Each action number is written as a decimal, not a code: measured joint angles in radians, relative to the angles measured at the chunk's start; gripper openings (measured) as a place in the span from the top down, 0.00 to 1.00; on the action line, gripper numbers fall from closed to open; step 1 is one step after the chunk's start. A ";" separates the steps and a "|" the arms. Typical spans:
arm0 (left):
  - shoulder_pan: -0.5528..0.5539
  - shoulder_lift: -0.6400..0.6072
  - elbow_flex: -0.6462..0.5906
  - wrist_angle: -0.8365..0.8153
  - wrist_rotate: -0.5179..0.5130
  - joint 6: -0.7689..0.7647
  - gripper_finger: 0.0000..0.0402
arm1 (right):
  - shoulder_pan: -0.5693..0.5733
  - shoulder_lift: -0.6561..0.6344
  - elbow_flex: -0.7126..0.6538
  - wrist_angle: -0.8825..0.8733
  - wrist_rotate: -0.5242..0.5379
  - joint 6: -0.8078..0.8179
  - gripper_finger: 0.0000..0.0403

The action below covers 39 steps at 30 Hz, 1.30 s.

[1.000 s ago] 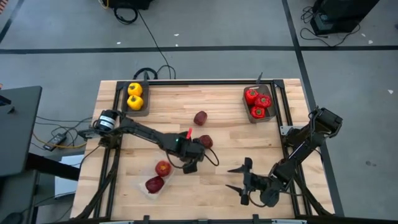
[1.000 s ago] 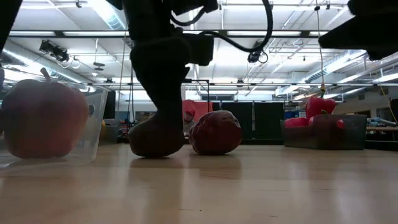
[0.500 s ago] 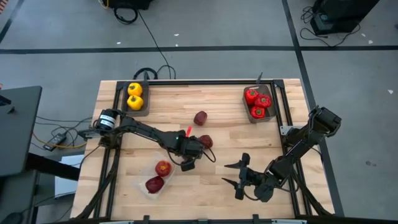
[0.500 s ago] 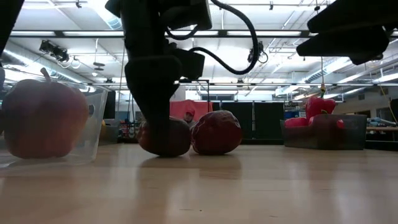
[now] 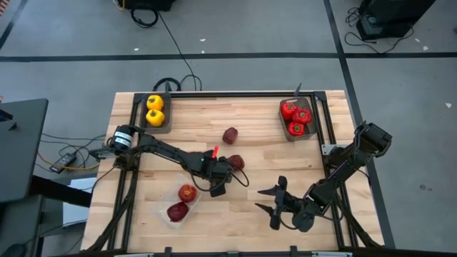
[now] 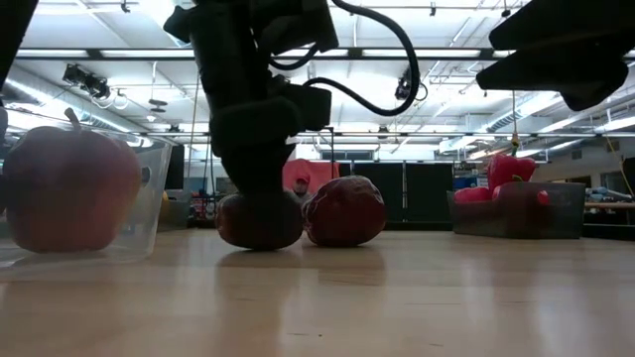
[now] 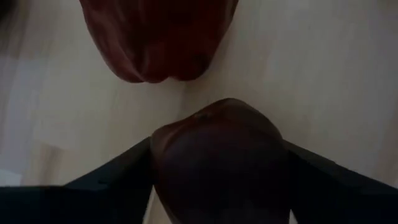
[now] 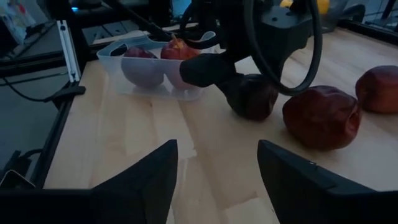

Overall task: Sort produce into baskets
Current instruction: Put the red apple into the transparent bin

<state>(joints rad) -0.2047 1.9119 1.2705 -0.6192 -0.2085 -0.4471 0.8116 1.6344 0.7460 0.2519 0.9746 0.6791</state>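
Produce sorted so far: two yellow peppers (image 5: 154, 110) sit in my far-left dark tray (image 5: 142, 123); two red fruits lie in the clear tray (image 5: 166, 218) near the left front edge; red peppers (image 5: 296, 118) fill the far-right dark tray (image 5: 311, 133).
Left gripper (image 5: 217, 190): my fingers straddle a dark maroon fruit (image 7: 217, 162) on the wooden table (image 5: 264, 157), one finger on each flank; I judge them touching or nearly so, though I cannot tell whether the grip has any bite.
Neighbour fruit (image 6: 344, 210): lies just beside the one I straddle; a third maroon fruit (image 5: 230, 135) sits farther off.
Doing it well: I should squeeze evenly at the widest part, then lift straight up so the neighbour is not nudged.
Right gripper (image 5: 274, 207): hovers near the front right of the table, fingers apart, holding nothing.
Hidden: from above my own wrist covers the straddled fruit; in the low view the arm hides its top.
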 joint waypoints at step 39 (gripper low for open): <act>-0.528 -0.401 0.001 -0.610 -0.151 -0.801 0.26 | -0.044 0.000 0.000 0.000 0.129 0.025 0.50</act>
<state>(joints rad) -0.7326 1.5112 1.2713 -1.2288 -0.3591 -1.2478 0.7672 1.6344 0.7460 0.2515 1.1034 0.7044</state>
